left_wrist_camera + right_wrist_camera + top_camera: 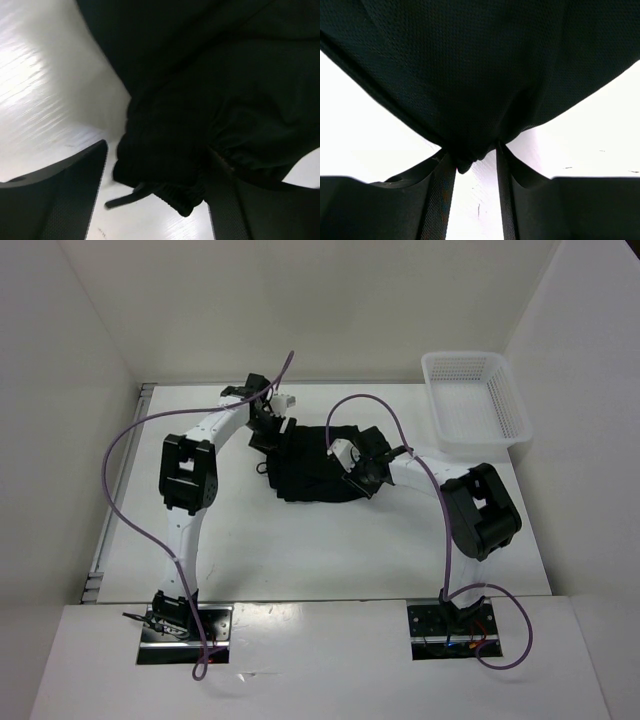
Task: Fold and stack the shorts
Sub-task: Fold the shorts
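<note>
The shorts (308, 468), a plain black pair in soft fabric, lie as a compact, partly folded bundle on the white table (300, 560), directly between the two grippers.

In the left wrist view, the gathered waistband and a short end of black drawstring (120, 200) sit between the jaws of the left gripper (156, 150). These jaws are spread wide. One finger shows a strip of bare table between itself and the cloth, and the other finger's edge is lost against the fabric, so this gripper holds nothing.

In the right wrist view, the jaws of the right gripper (472, 152) are partly apart, with a small pucker of the shorts' edge sitting between the tips. The cloth fans out from that point. It is not possible to tell whether the fingers press on it or only flank it.

A white plastic mesh basket (505, 425) sits well apart from both sets of jaws, beyond the right gripper at the table's far right corner.

The step in hand looks like the left gripper closing to grasp the waistband. The next move probably calls for both grippers to close on the cloth without snagging the drawstring or pulling the fold open. After that they would use that grip on the bundle's edges, either for another fold or to carry it to the stack.
</note>
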You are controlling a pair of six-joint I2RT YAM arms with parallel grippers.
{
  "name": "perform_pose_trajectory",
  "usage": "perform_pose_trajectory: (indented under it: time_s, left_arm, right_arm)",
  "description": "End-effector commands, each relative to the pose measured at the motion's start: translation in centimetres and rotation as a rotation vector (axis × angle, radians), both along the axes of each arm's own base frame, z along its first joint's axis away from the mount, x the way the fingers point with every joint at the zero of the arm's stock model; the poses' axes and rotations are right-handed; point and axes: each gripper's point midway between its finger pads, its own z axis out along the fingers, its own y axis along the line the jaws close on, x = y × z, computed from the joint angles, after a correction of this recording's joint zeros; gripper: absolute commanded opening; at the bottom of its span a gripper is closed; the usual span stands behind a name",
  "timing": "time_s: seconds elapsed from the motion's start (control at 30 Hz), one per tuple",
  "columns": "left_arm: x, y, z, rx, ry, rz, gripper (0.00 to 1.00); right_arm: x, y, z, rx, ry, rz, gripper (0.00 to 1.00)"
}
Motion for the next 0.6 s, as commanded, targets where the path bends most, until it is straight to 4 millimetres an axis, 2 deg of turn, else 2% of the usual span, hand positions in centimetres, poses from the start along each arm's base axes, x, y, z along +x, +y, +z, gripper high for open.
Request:
perform_pose_trajectory:
  time_s: [0.0,0.03,0.1,0.13,0.3,0.37,0.4,0.43,0.47,0.53,0.57]
  left_arm:
    - [1.1,-1.6,3.2,-0.093,-0.065,-0.038,0.79]
    - [1.0,-1.8,3.3,-0.103,-0.063,-0.042,0.75]
    - [0.8,-2.4,3.7,-0.139,-0.048,-0.058,0.63]
    - [0.5,-3.0,4.0,-0.177,-0.039,-0.074,0.53]
    - [-0.6,-3.3,4.1,-0.200,0.006,-0.084,0.45]
    - [-0.8,-3.2,3.9,-0.198,0.015,-0.083,0.31]
    - [-0.4,-3.3,4.2,-0.202,-0.004,-0.085,0.12]
    - [0.3,-3.3,4.8,-0.199,-0.038,-0.084,0.06]
    - [1.3,-3.0,5.1,-0.204,-0.066,-0.076,0.04]
    - [2.7,-2.4,5.9,-0.211,-0.112,-0.063,0.03]
    - [3.8,-1.7,7.3,-0.246,-0.150,-0.054,0.03]
  right_arm:
    - [0.5,-0.5,0.8,-0.008,-0.035,-0.006,0.42]
    - [0.5,-0.5,0.8,-0.008,-0.035,-0.006,0.40]
    - [0.4,-0.5,0.4,-0.012,-0.027,-0.006,0.30]
    - [0.5,-0.7,0.4,-0.019,-0.031,-0.011,0.28]
    - [1.2,-0.9,0.6,-0.039,-0.055,-0.017,0.28]
    - [1.3,-0.9,0.6,-0.043,-0.057,-0.009,0.25]
    - [1.2,-0.8,0.6,-0.042,-0.058,0.007,0.17]
    - [1.2,-0.8,0.6,-0.041,-0.058,0.007,0.14]
    - [1.3,-0.8,0.6,-0.047,-0.061,0.018,0.07]
    - [1.1,-1.4,0.2,-0.075,-0.060,0.015,0.03]
    - [0.7,-1.9,-0.2,-0.100,-0.056,0.030,0.02]
